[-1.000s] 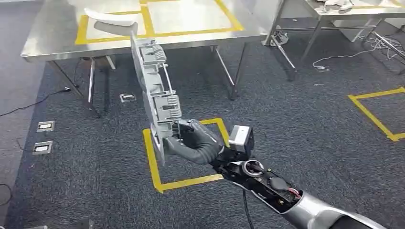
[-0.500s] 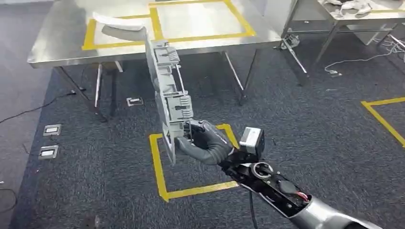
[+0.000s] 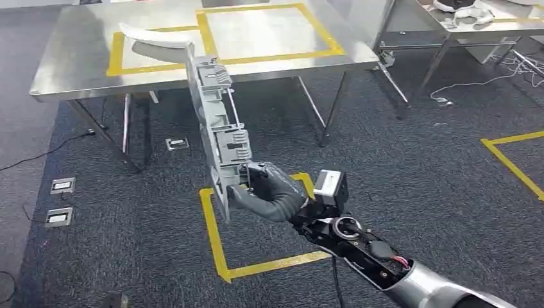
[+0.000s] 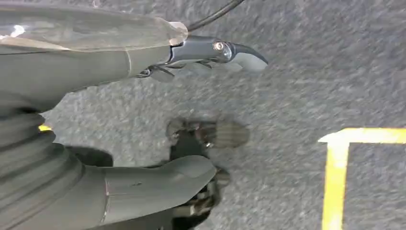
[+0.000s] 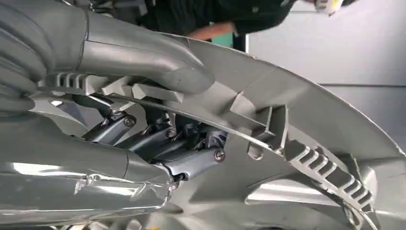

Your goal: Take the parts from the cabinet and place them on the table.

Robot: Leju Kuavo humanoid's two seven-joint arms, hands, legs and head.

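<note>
Carried toward the counter (image 3: 77,70), long grey part (image 3: 218,128) clamped in right robot hand (image 3: 266,192); left robot hand (image 4: 158,143) empty, fingers apart; placing pending.

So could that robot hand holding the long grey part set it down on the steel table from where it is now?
Probably not yet. The right robot hand grips the grey part out over carpet, and the table lies farther ahead, though nothing blocks the way.
</note>
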